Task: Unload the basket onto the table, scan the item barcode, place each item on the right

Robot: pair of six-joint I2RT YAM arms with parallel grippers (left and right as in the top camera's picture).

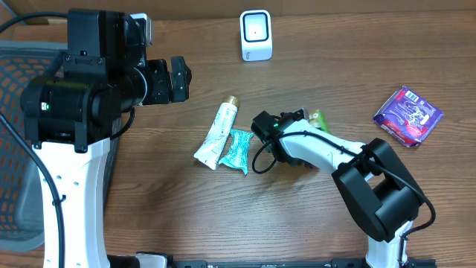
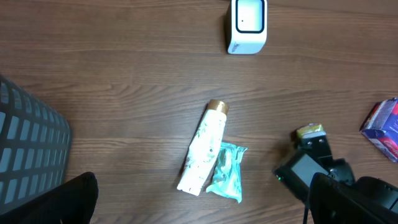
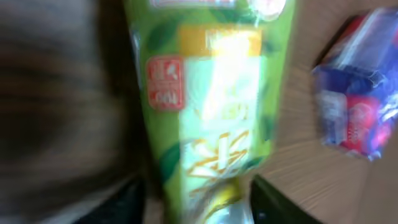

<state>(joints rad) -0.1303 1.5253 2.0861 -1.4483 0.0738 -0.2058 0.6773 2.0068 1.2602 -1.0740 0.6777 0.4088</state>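
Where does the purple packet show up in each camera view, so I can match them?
Overhead: the purple packet lies on the wood at far right, above mid-height.
Left wrist: cut off by the right edge, around mid-height.
Right wrist: blurred, at upper right.
Shared landmark: the green packet, left of it in every view.

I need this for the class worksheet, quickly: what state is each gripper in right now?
Left gripper: open, holding nothing.
Right gripper: cannot tell how far open it is or whether it is moving; a green packet is right at it, but the view is blurred.
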